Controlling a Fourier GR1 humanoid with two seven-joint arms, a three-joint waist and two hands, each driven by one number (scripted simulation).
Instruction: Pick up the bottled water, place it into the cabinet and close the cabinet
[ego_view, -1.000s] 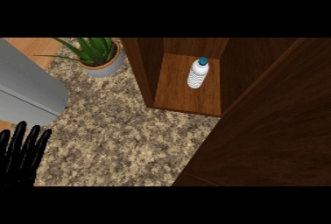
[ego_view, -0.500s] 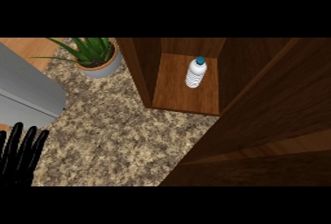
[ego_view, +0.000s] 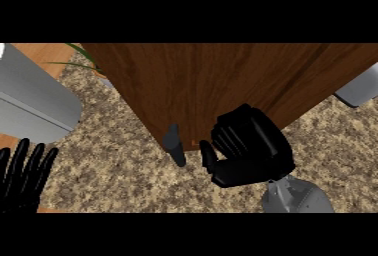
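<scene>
Right hand (ego_view: 247, 150), fingers curled, is at the edge of the dark brown wooden cabinet door (ego_view: 221, 85) beside its grey handle (ego_view: 175, 145). Left hand (ego_view: 26, 177) rests open above the speckled granite counter (ego_view: 118, 175).

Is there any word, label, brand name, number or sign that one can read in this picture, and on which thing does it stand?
None: no text can be read anywhere.
The cabinet door shows only wood grain.
Its handle, the right hand and the left hand are unmarked.
The bottled water is hidden, so any label on it cannot be seen.
</scene>
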